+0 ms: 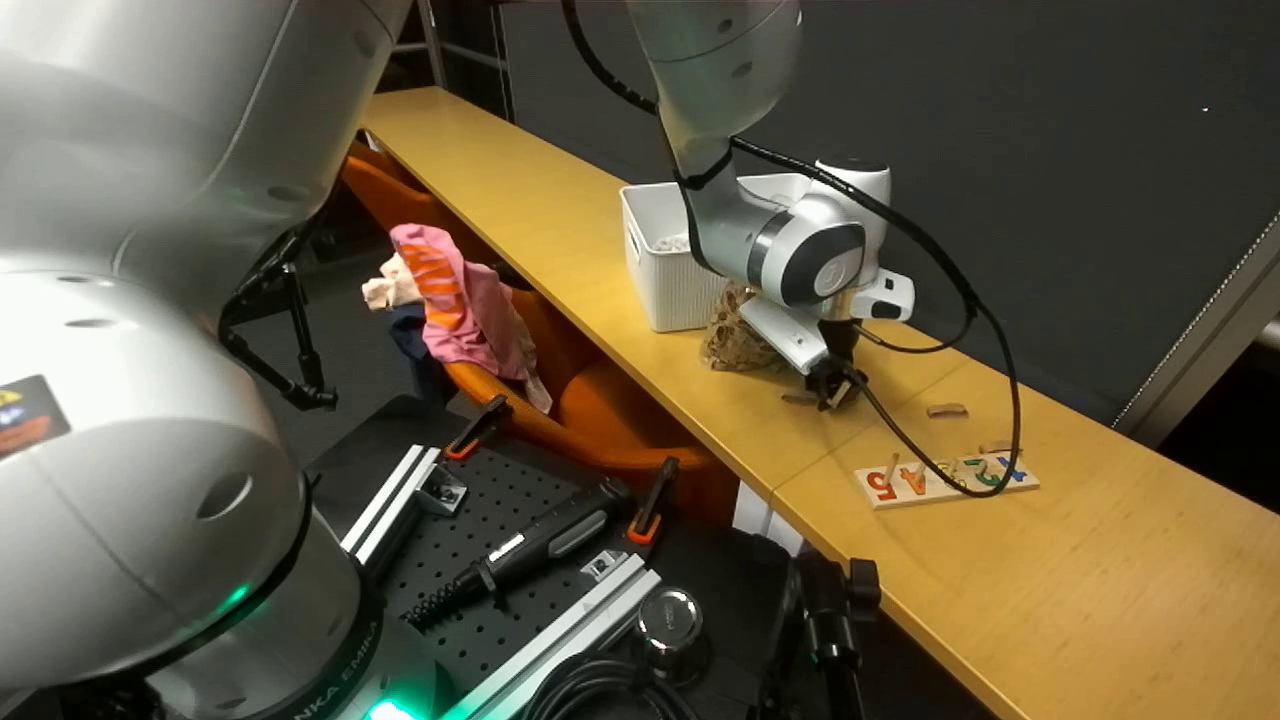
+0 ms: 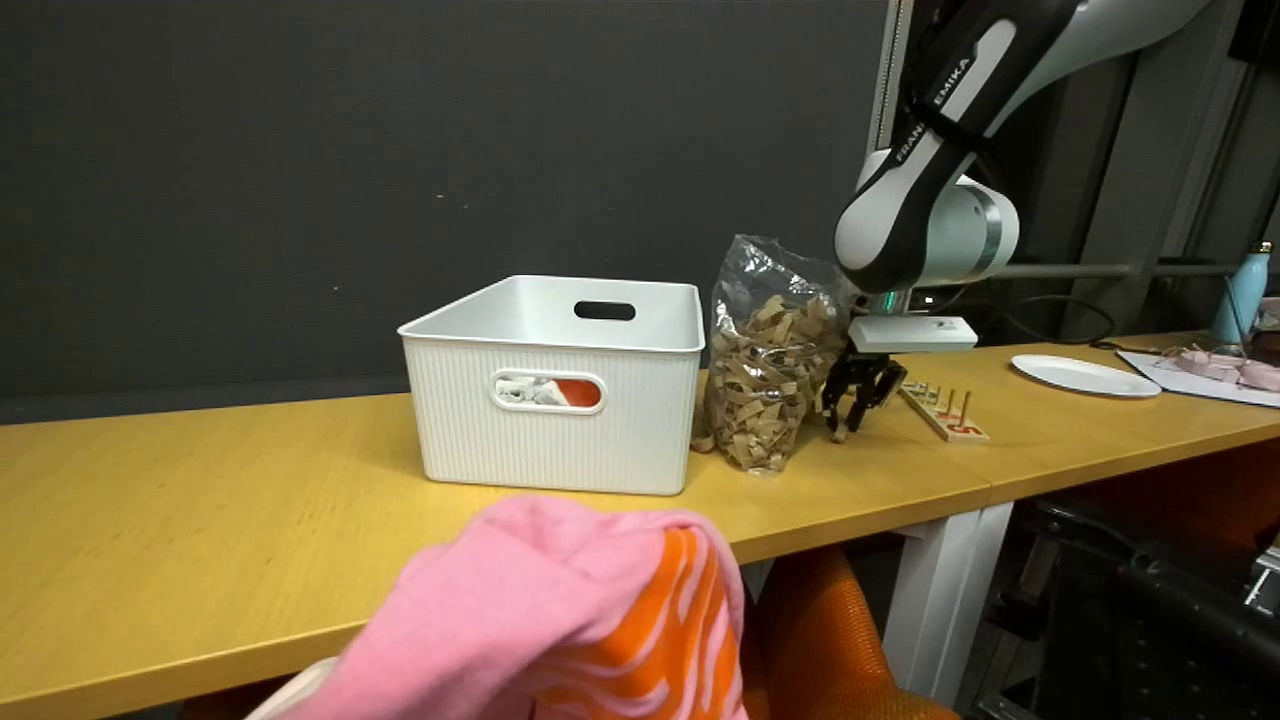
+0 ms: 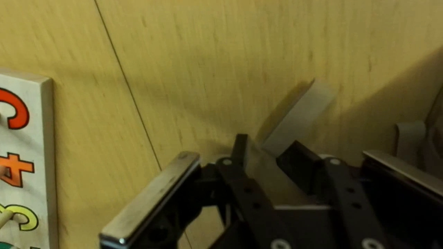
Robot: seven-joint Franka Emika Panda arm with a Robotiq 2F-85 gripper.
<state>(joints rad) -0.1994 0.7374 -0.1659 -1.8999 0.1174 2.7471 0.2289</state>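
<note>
Closest to the camera in the wrist view is the black metal gripper [image 3: 263, 154]. Its two fingers [image 3: 239, 148] stand a little way apart, and one end of a flat, pale tan paper strip [image 3: 301, 116] reaches in between them. I cannot tell if they pinch it. The rest of the strip sticks out past them, and the yellow wooden table [image 3: 214, 52] is under it. A short, curled tan strip [image 3: 410, 138] is near the right edge. On the left side of that view lies a flat wooden board [image 3: 38, 141] with bright painted numbers and round wooden pegs.

In an exterior view, a tall, clear plastic bag [image 2: 755, 268] full of crinkly brown strips [image 2: 760, 415] stands just beside the gripper. On the bag's other side is a big white plastic box [image 2: 545, 440] with ribbed sides. Soft pink cloth [image 2: 510, 590] with orange stripes hangs over an orange chair [image 2: 830, 640] in front of the table. A round white plate [image 2: 1085, 376] and a light blue bottle [image 2: 1243, 295] are farther along the table.
</note>
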